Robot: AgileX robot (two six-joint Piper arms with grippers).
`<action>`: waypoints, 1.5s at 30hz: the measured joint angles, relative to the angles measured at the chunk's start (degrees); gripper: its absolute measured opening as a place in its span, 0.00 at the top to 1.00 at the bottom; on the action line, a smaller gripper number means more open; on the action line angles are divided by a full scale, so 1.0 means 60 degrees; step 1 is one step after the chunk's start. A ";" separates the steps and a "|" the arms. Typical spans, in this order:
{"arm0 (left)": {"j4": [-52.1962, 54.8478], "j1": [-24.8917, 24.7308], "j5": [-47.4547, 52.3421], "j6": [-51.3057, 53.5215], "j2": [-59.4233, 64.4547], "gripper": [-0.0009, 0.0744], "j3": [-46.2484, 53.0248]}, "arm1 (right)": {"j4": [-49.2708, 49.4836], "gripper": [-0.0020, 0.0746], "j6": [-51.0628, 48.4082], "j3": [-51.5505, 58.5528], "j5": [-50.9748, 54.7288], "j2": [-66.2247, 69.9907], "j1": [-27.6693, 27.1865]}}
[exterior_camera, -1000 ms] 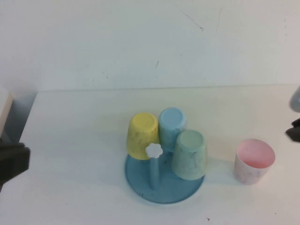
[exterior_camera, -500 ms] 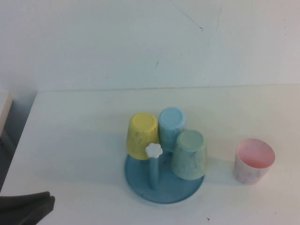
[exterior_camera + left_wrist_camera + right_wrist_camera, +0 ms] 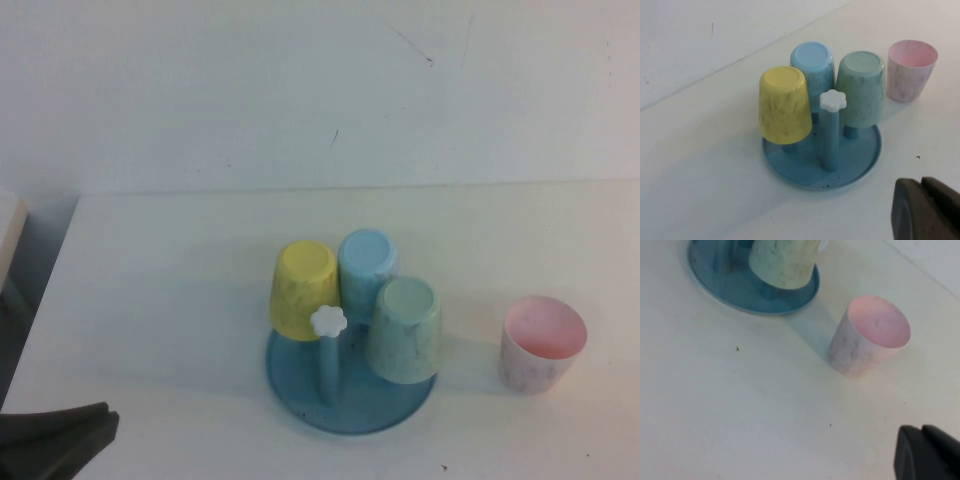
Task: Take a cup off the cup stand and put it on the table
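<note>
The pale pink cup [image 3: 542, 343] stands upright on the white table [image 3: 180, 300], to the right of the blue cup stand [image 3: 350, 405] and apart from it. It also shows in the left wrist view [image 3: 910, 70] and the right wrist view [image 3: 867, 337]. One peg with a white flower knob [image 3: 328, 321] is bare. My left gripper [image 3: 55, 440] is at the near left table edge, shut and empty, its tips [image 3: 922, 187] well left of the stand. My right gripper [image 3: 921, 430] is shut and empty, near the pink cup; it is out of the high view.
A yellow cup [image 3: 303, 290], a light blue cup [image 3: 367, 265] and a mint green cup [image 3: 405, 330] hang upside down on the stand's pegs. A white wall rises behind the table's far edge. A pale object shows at the far left edge [image 3: 8, 225].
My right gripper has drawn back out of the high view's right edge. My left arm has dropped from the left edge to the near left corner. The cups have not moved.
</note>
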 joint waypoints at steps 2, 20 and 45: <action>0.0000 0.0000 0.0000 0.0000 0.0000 0.99 0.0000 | 0.0095 0.97 0.0000 0.0018 0.0160 0.0000 0.0000; 0.0000 0.0022 0.0080 0.0000 -0.0267 0.99 0.0045 | 0.0234 0.97 0.0000 0.0051 0.0364 0.0000 0.0000; 0.0147 0.5624 -0.4603 -0.0831 -0.4447 0.99 0.5637 | 0.0256 0.98 0.0019 0.0064 0.0368 0.0000 0.0000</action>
